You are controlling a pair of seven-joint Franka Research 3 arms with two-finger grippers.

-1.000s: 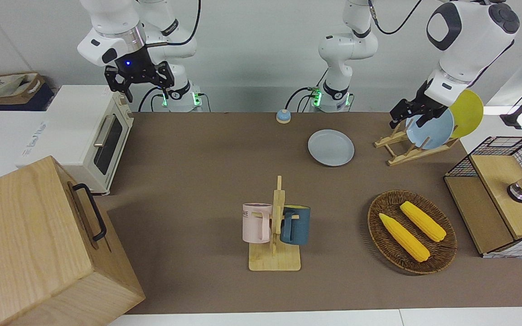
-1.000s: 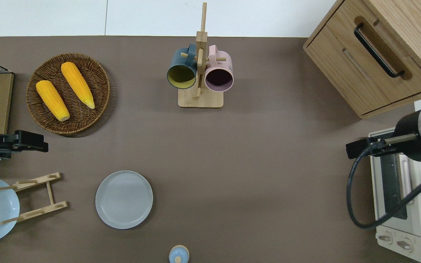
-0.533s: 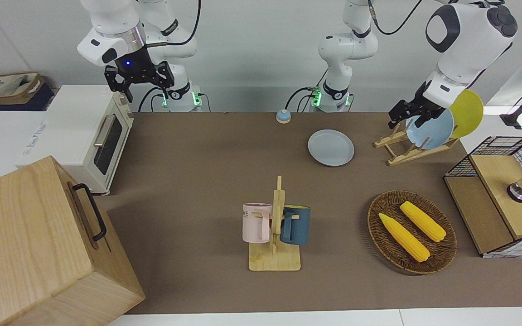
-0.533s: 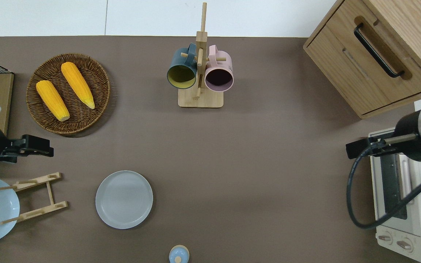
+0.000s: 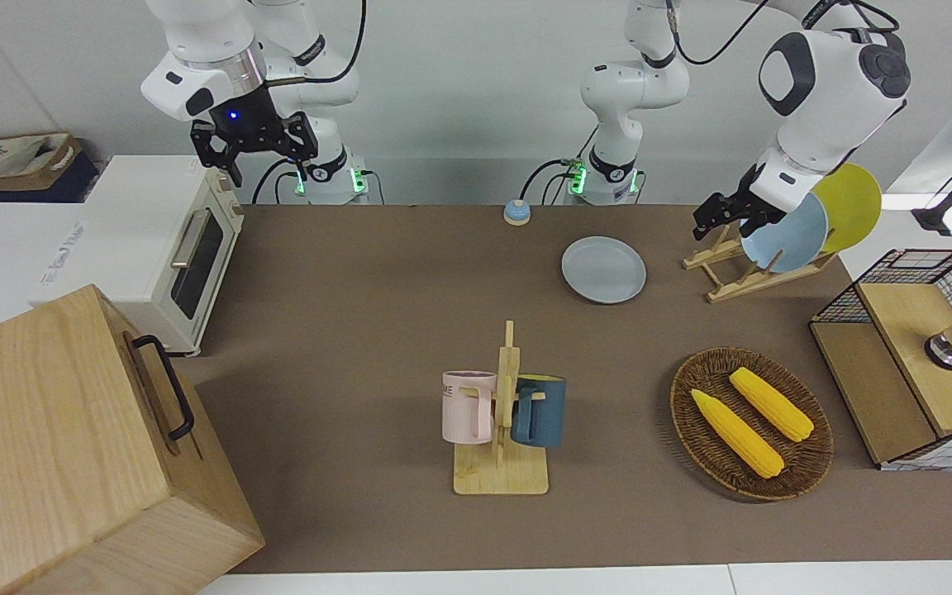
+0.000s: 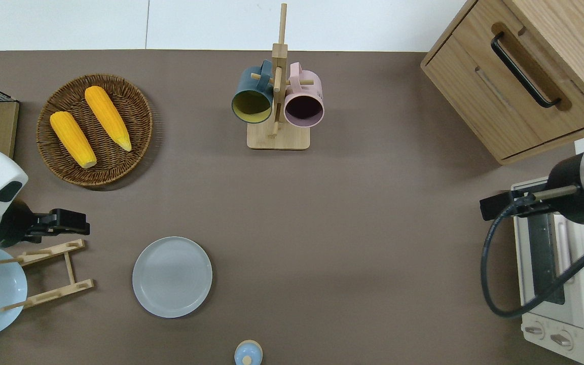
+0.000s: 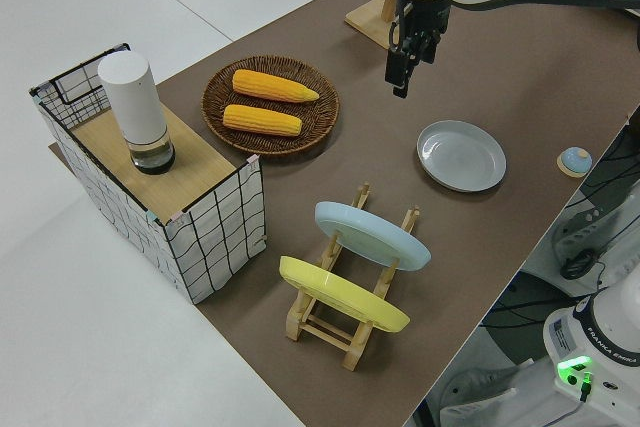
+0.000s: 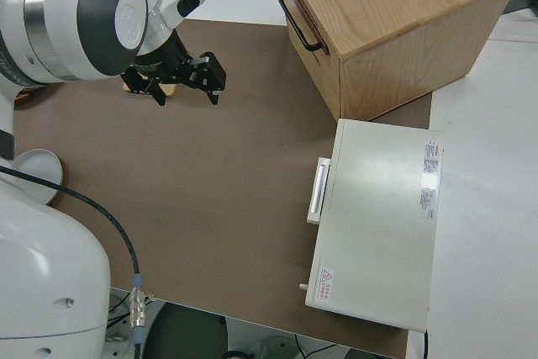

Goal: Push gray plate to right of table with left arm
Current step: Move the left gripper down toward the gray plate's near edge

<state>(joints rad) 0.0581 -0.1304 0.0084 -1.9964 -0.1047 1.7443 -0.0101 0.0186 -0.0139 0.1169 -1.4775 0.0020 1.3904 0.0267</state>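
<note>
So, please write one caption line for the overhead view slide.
Left gripper over the bare table beside the plate rack, gray plate untouched.

The front camera faces the robots across the table [image 5: 344, 330], the overhead one looks straight down, the left side one looks diagonally from the rack [image 7: 350, 297] end toward 1 o'clock, the right side one looks down beside the right arm; all share the brown tabletop

Even, bright light falls from above, so shadows on the table [image 5: 344, 330] are soft and short. The basket [image 6: 95, 130] casts a faint dark rim. Focus is sharp throughout; edges perhaps bend slightly in the front view.
</note>
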